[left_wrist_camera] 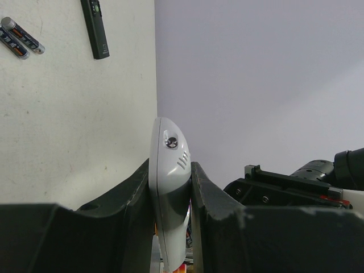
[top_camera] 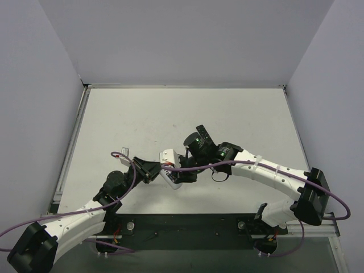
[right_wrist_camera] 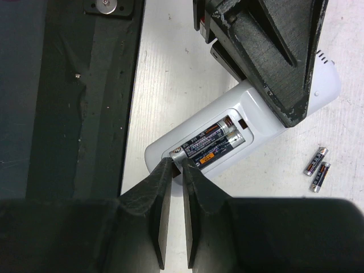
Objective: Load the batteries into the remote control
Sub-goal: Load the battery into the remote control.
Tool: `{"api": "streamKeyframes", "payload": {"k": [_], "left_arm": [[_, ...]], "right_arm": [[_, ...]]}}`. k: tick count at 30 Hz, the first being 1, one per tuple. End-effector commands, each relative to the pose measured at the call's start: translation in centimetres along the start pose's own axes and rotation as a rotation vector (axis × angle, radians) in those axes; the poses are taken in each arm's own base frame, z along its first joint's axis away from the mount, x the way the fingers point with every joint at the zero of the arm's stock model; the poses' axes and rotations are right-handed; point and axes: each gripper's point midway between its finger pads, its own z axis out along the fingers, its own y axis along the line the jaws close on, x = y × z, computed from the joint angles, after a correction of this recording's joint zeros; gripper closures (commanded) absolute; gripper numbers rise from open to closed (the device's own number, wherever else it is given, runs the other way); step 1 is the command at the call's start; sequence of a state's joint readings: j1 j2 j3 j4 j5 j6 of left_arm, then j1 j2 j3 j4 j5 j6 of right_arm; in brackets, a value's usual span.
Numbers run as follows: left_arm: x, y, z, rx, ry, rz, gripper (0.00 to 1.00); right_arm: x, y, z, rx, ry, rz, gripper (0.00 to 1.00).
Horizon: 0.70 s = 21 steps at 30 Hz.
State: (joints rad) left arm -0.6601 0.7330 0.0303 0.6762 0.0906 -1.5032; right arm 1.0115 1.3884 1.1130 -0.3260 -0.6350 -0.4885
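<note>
- Pale lavender-grey walls close in a white bench [top_camera: 170, 114], with a dark base plate [right_wrist_camera: 68, 85] along its near edge where the arms are mounted.
- Near the middle of the bench, in front of the bases, the left pincer [left_wrist_camera: 169, 166] is clenched on the white oblong plastic remote control [right_wrist_camera: 261, 122]. One dark finger [left_wrist_camera: 136, 187] presses on each long side.
- The remote control's back faces the right wrist camera. Its battery bay is uncovered, and two small dark cylindrical batteries with orange markings [right_wrist_camera: 210, 145] lie in it side by side.
- The remote control is lifted off the bench.
- The right pincer [right_wrist_camera: 177, 165] is all but closed, with only a narrow slit between its jaws and nothing visibly gripped. Its tips sit at the silvery end of the loaded cells, at the bay's edge; contact cannot be told.
- Two loose batteries of the same kind [right_wrist_camera: 317, 168] lie side by side on the bench, apart from the remote control.
- A slim black remote [left_wrist_camera: 95, 28] lies flat on the bench near those loose cells.
</note>
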Motion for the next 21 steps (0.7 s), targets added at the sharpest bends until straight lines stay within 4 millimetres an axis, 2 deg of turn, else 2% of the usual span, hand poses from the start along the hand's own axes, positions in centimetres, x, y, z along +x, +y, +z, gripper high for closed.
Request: {"api": "streamKeyframes", "payload": {"k": [1,12,18,21], "left_arm": [[0.04,-5.05,0.18,0.157,0.012,0.014,1.0],[0.27,-5.85,0.14,0.184,0.025,0.035,1.0],[0.31,-5.74,0.01,0.187,0.026,0.039,1.0],[0.35,-5.79,-0.07,0.191,0.029,0.041,1.0]], "right_arm": [[-1.65,0.07,0.29,-0.013,-0.037,-0.019,0.9],[-0.83,-0.62,0.94,0.009,-0.002,0.001,0.93],[-0.83,-0.44,0.59,0.009,0.0,0.0,0.91],[-1.08,-0.28,0.06,0.012,-0.006,-0.015,0.86]]}}
